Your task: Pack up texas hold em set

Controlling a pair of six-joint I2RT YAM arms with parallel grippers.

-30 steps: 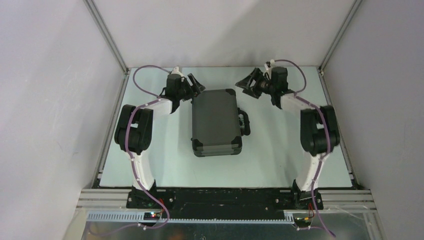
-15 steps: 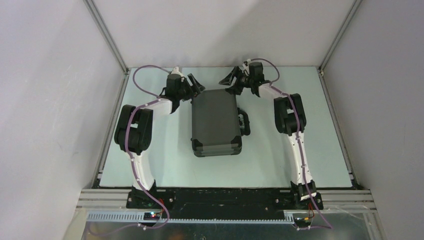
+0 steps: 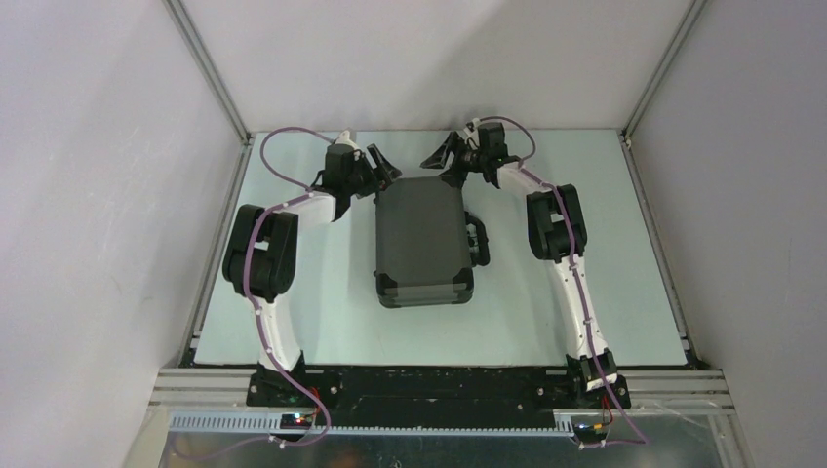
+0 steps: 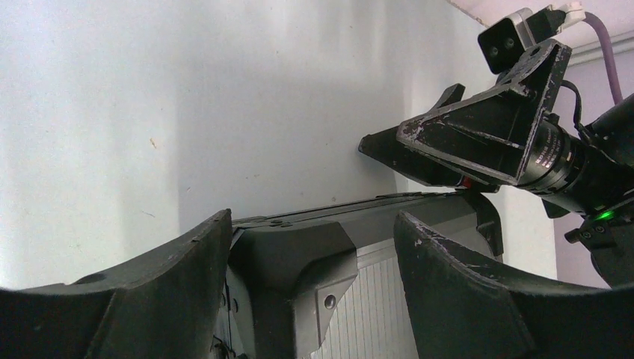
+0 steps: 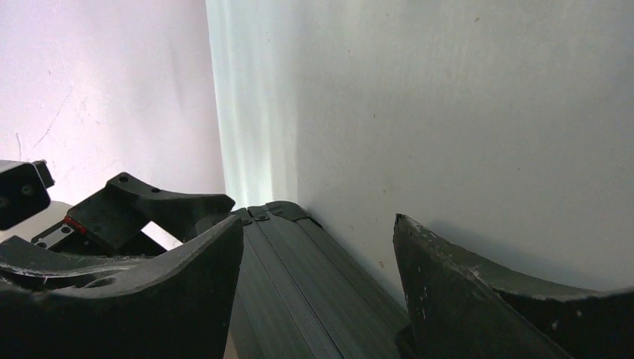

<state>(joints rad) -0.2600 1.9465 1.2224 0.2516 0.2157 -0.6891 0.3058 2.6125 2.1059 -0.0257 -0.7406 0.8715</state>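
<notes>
The texas hold em set shows only as a closed black briefcase (image 3: pixel 422 239) lying flat mid-table, its handle (image 3: pixel 477 240) on the right side. My left gripper (image 3: pixel 382 169) stands open at the case's far left corner. In the left wrist view that corner (image 4: pixel 299 250) sits between the spread jaws of the left gripper (image 4: pixel 312 217), with a gap on the right. My right gripper (image 3: pixel 444 156) is open at the far right corner. In the right wrist view the case's back edge (image 5: pixel 299 299) runs between the jaws of the right gripper (image 5: pixel 318 219).
The pale table (image 3: pixel 293 292) is boxed in by white walls with metal posts (image 3: pixel 210 73) at the back corners. The back wall stands just behind both grippers. Each wrist view shows the other gripper across the case, at right gripper (image 4: pixel 456 142) and left gripper (image 5: pixel 142 206).
My right arm has moved a little left and down to the case's far right corner. The left arm and the case have not moved.
</notes>
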